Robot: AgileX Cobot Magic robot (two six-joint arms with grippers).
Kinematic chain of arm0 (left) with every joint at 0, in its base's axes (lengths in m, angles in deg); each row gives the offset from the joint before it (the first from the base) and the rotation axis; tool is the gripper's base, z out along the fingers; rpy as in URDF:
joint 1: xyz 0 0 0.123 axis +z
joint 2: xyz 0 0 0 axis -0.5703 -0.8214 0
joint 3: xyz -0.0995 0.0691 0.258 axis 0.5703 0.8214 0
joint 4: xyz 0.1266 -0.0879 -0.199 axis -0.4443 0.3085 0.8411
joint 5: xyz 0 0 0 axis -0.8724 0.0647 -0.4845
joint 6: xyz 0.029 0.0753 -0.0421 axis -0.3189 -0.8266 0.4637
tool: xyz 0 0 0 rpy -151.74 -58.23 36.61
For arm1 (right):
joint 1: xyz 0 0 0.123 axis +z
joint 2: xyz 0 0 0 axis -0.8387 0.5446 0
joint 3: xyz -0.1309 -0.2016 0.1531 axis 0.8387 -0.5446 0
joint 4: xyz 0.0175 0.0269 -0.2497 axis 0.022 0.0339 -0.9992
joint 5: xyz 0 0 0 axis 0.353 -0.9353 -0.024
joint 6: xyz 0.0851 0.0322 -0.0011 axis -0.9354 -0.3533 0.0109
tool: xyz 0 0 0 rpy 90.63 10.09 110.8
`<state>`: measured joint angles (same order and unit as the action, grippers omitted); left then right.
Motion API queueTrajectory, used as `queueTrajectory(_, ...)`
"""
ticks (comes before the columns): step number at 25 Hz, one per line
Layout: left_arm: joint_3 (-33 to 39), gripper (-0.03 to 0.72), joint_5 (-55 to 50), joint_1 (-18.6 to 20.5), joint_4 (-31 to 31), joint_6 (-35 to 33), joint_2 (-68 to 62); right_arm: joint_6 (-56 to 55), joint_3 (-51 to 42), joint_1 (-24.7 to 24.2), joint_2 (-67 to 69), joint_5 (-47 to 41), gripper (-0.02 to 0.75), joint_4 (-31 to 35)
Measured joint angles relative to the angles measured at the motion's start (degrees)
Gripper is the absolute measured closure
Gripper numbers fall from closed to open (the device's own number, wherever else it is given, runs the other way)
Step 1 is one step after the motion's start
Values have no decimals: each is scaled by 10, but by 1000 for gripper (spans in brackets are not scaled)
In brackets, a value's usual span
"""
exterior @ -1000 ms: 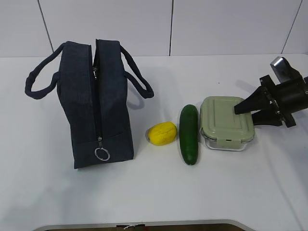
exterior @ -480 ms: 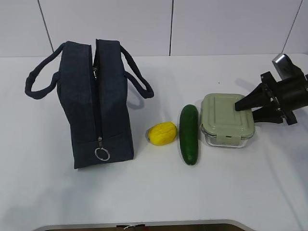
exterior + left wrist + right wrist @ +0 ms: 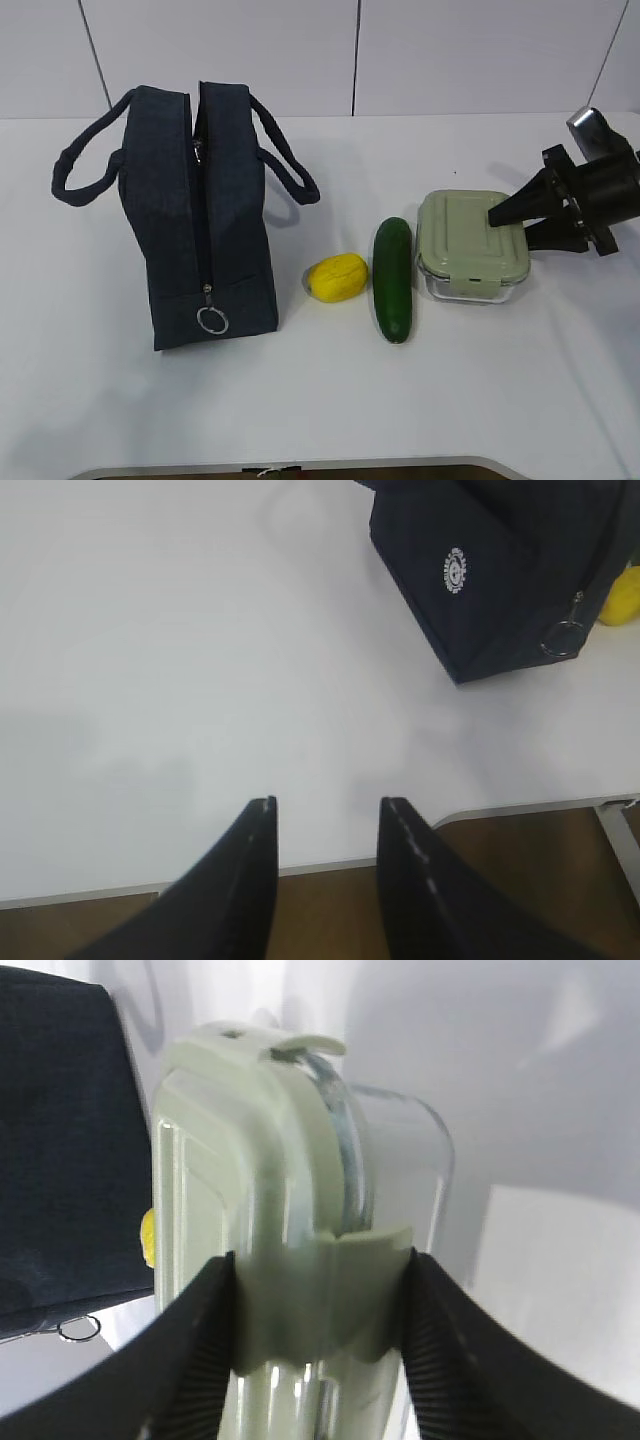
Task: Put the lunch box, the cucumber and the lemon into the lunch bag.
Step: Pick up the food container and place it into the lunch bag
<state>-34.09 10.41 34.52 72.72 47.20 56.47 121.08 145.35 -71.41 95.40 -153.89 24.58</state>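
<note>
The lunch box (image 3: 465, 240), clear with a sage-green lid, is at the right, held a little off the table. My right gripper (image 3: 505, 222) is shut on its right edge, one finger above the lid and one below. In the right wrist view the fingers clamp the lid's clip (image 3: 320, 1260). The cucumber (image 3: 393, 279) lies left of the box, and the lemon (image 3: 337, 277) lies left of the cucumber. The navy lunch bag (image 3: 200, 215) stands at the left, its ring pull (image 3: 211, 319) at the near end. My left gripper (image 3: 327, 805) is open and empty over the table's front edge.
The white table (image 3: 300, 400) meets a white wall behind. The bag's two handles (image 3: 75, 170) stick out to either side. In the left wrist view the bag (image 3: 500, 570) with its white logo (image 3: 454, 570) is at upper right, and the lemon (image 3: 622, 598) is beside it.
My right gripper has drawn slightly up with the lunch box in it, so the box sits higher. The bag, lemon and cucumber have not moved.
</note>
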Motion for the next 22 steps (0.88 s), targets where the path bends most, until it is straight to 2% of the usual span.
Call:
queueTrajectory(8,-1,447,8,0,20,0,-3,-7,0,3,-5,0,364,4)
queueTrajectory(16,-46,447,17,0,62,0,-68,-9,0,31,-11,0,364,12)
queueTrajectory(22,-52,447,28,0,143,0,-161,-13,-1,33,-34,0,364,17)
